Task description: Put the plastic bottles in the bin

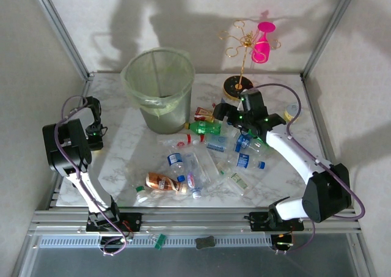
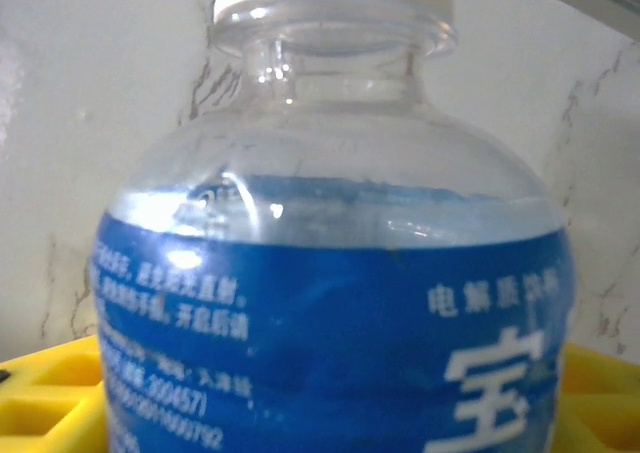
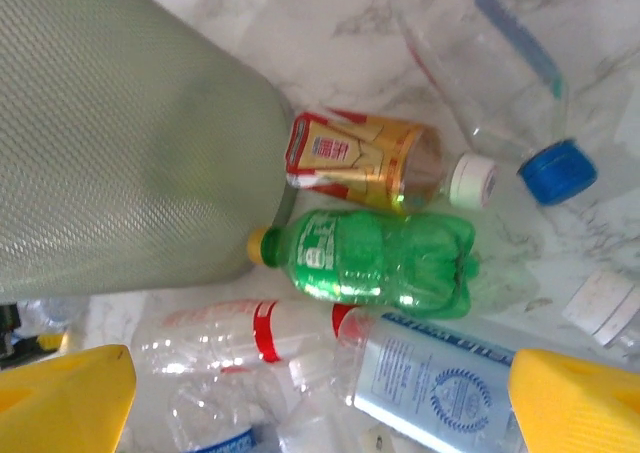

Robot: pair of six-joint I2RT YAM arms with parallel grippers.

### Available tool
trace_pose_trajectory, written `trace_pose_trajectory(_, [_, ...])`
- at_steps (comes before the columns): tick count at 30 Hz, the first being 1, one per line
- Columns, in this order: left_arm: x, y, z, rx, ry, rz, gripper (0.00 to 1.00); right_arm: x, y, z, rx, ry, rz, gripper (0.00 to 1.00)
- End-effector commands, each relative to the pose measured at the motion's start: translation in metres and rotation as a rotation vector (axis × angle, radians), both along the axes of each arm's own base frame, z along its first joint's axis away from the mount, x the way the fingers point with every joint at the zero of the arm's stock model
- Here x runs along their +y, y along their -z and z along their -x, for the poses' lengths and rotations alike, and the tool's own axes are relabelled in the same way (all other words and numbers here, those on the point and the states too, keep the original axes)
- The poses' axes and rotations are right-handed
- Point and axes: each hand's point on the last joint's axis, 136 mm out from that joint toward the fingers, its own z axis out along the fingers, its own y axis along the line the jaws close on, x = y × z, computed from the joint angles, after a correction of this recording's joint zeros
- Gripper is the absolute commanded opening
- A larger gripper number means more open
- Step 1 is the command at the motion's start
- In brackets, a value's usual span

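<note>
A clear plastic bottle (image 2: 330, 303) with a blue label and a white cap sits between the yellow fingers (image 2: 45, 393) of my left gripper (image 2: 330, 418), which press on its sides. That gripper (image 1: 96, 134) is at the table's left edge, left of the bin (image 1: 162, 115). My right gripper (image 3: 320, 403) is open and hovers over several lying bottles beside the bin's wall (image 3: 120, 143): a green one (image 3: 390, 258), an orange-labelled one (image 3: 365, 158), a clear red-banded one (image 3: 230, 338) and a pale-blue-labelled one (image 3: 440, 378). In the top view it (image 1: 223, 113) hangs by the green bottle (image 1: 204, 128).
More bottles lie scattered mid-table (image 1: 186, 167), with an orange one (image 1: 162, 182) near the front. A gold stand holding a pink glass (image 1: 263, 41) rises on a black base (image 1: 234, 86) at the back right. Frame posts bound the table.
</note>
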Motion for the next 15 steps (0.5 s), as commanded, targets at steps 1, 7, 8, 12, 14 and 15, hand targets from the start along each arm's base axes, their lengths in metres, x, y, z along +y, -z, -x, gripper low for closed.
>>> trace_pose_trajectory(1, [0.004, 0.000, 0.002, 0.027, 0.029, -0.007, 0.60, -0.013, -0.034, -0.005, -0.100, 0.065, 0.025, 0.97])
trace_pose_trajectory(7, [-0.003, -0.033, -0.008, 0.041, 0.160, -0.052, 0.57, -0.014, -0.086, 0.007, -0.289, 0.042, -0.050, 0.96])
trace_pose_trajectory(8, [-0.007, -0.043, -0.010, 0.042, 0.193, -0.070, 0.57, -0.015, -0.094, 0.011, -0.317, 0.035, -0.059, 0.96])
trace_pose_trajectory(12, [-0.032, -0.084, -0.015, -0.018, 0.307, -0.150, 0.54, -0.009, -0.121, 0.028, -0.408, -0.056, -0.095, 0.93])
trace_pose_trajectory(14, [-0.044, -0.106, -0.012, -0.057, 0.354, -0.191, 0.53, -0.008, -0.129, 0.034, -0.424, -0.075, -0.109, 0.93])
trace_pose_trajectory(15, [-0.049, -0.118, -0.009, -0.080, 0.380, -0.215, 0.53, -0.007, -0.134, 0.038, -0.441, -0.090, -0.119, 0.94])
